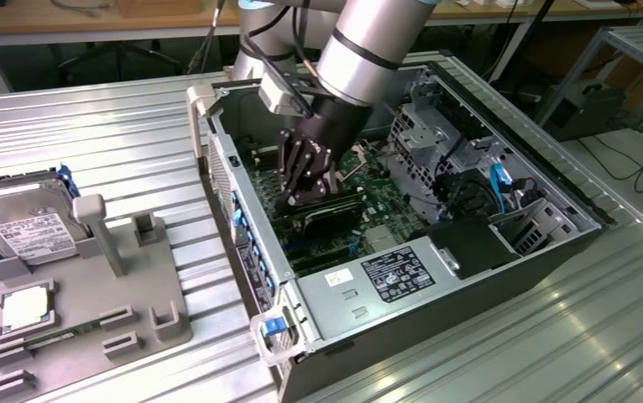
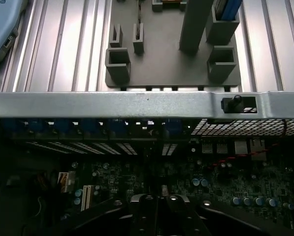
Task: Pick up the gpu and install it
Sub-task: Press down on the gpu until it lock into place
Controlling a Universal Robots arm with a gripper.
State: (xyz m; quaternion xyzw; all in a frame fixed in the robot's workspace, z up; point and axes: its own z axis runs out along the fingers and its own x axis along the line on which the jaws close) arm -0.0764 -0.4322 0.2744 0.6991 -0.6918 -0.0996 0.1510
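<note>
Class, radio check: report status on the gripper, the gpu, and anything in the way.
Gripper jaws shut, down inside the open computer case. Gpu a dark slab directly beneath, over the motherboard. Contact unclear. Nothing seen blocking.

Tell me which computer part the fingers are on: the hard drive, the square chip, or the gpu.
The gpu, the dark card inside the open case under the gripper. The hard drive and chip sit on the grey holder outside.

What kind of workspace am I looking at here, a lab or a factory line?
Most likely a robotics lab bench set up for PC assembly. An open computer case lies on a ribbed metal table, a grey parts fixture beside it holds a hard drive, and desks with cables stand behind.
</note>
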